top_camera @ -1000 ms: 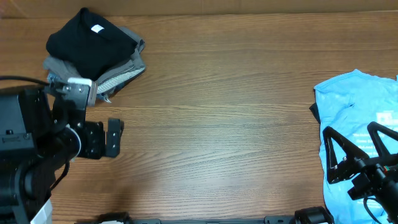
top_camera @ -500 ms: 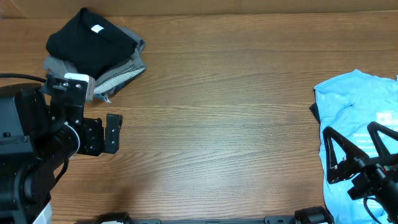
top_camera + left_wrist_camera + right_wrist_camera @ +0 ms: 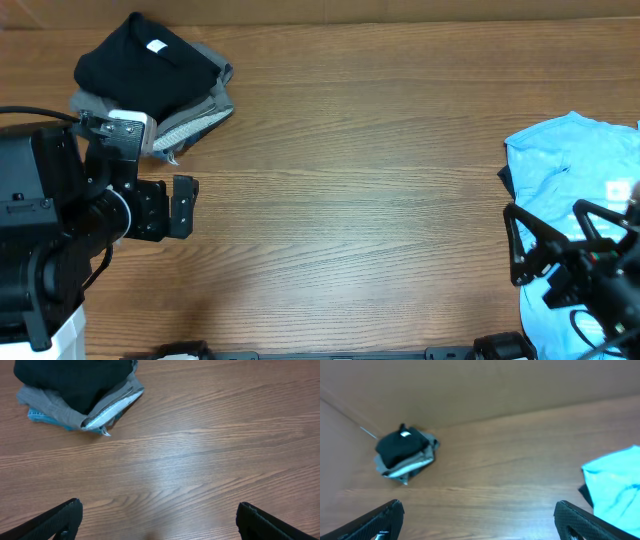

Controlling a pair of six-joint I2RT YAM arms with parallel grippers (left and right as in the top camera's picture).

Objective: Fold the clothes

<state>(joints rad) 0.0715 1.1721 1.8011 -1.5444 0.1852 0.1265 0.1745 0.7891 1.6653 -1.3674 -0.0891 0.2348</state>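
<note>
A folded black cotton T-shirt (image 3: 140, 65) with a small white neck label (image 3: 157, 45) tops a pile at the far left corner of the brown wood-grain table (image 3: 360, 200). Under it lie a folded grey garment (image 3: 195, 115) and a thin blue piece (image 3: 42, 416) peeking out at the bottom. A crumpled light blue printed T-shirt (image 3: 570, 160) lies at the right edge, well apart from the pile. A dark sliver (image 3: 505, 178) shows at its left side, possibly another garment beneath. The left pincer (image 3: 167, 208) hangs released, jaws spread wide and empty, over bare wood just near the pile. The right pincer (image 3: 545, 212) is likewise spread and empty, above the light blue shirt's left part.
</note>
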